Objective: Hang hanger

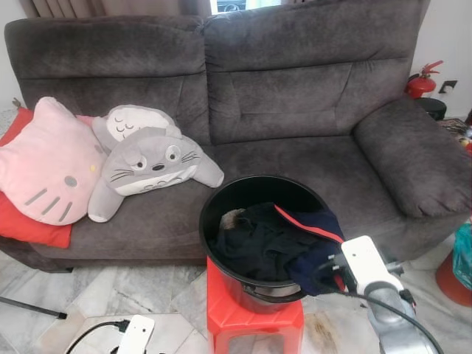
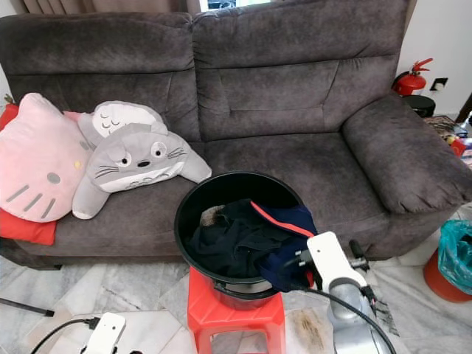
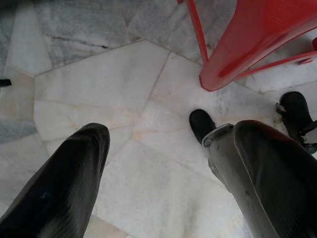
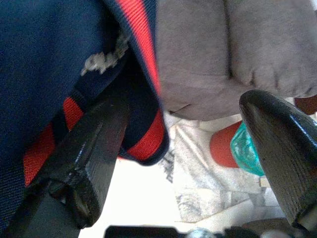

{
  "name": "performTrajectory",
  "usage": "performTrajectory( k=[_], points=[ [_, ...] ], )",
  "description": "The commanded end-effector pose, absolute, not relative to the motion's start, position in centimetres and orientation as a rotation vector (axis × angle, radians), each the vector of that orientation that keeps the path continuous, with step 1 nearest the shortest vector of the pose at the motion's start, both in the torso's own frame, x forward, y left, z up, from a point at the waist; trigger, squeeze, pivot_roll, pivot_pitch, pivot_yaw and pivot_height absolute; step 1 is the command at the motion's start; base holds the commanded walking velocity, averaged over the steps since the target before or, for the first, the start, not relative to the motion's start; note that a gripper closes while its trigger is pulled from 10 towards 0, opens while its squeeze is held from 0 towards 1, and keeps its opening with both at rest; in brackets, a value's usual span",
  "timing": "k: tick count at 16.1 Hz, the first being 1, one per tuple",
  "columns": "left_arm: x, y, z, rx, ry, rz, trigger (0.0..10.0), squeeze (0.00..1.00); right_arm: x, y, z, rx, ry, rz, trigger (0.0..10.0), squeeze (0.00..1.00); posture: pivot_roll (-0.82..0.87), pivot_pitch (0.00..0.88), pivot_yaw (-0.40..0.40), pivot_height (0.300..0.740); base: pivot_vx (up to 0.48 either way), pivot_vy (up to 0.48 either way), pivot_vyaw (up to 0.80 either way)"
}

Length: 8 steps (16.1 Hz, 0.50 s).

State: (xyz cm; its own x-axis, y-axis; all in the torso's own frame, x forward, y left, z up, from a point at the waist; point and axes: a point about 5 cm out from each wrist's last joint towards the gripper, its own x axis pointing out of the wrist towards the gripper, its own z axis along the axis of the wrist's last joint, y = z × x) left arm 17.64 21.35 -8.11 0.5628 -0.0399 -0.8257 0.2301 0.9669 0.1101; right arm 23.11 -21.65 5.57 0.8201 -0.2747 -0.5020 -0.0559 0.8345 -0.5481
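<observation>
A black bucket (image 1: pixel 221 193) stands on a red plastic stool (image 1: pixel 251 313) in front of a dark grey sofa (image 1: pixel 295 96). Dark clothes (image 1: pixel 258 240) fill it, and a navy garment with red trim (image 1: pixel 317 228) hangs over its near right rim. My right gripper (image 4: pixel 188 106) is at that rim and open. One of its fingers (image 4: pixel 94 144) lies against the navy and red cloth, the other stands clear of it. My left gripper (image 3: pixel 158 134) hangs low over the marble floor beside the stool, open and holding nothing.
A pink cat cushion (image 1: pixel 48 162), a grey plush (image 1: pixel 147 162) and a red cushion (image 1: pixel 29 228) lie on the sofa's left seat. A fire extinguisher (image 1: pixel 422 82) stands behind the right armrest. A teal bag (image 1: pixel 463 254) and red tub (image 1: pixel 451 280) sit at the right edge.
</observation>
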Motion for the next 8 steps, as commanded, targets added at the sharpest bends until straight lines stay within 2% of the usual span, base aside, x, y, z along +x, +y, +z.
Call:
performTrajectory(
  k=[1, 8],
  points=[
    [17.55, 21.80, -8.06, 0.237, 0.967, -0.160, 10.0, 0.00, 22.44, -20.50, 4.76, -0.573, 0.653, -0.014, 10.0, 0.00, -0.22, 0.000, 0.080, 0.740, 0.000, 0.000, 0.00],
    [17.67, 21.58, -8.04, 0.233, 0.962, -0.166, 10.0, 0.00, 22.03, -20.21, 4.43, -0.590, 0.679, 0.024, 10.0, 0.00, -0.22, 0.000, 0.080, 0.740, 0.000, 0.000, 0.00]
  ],
)
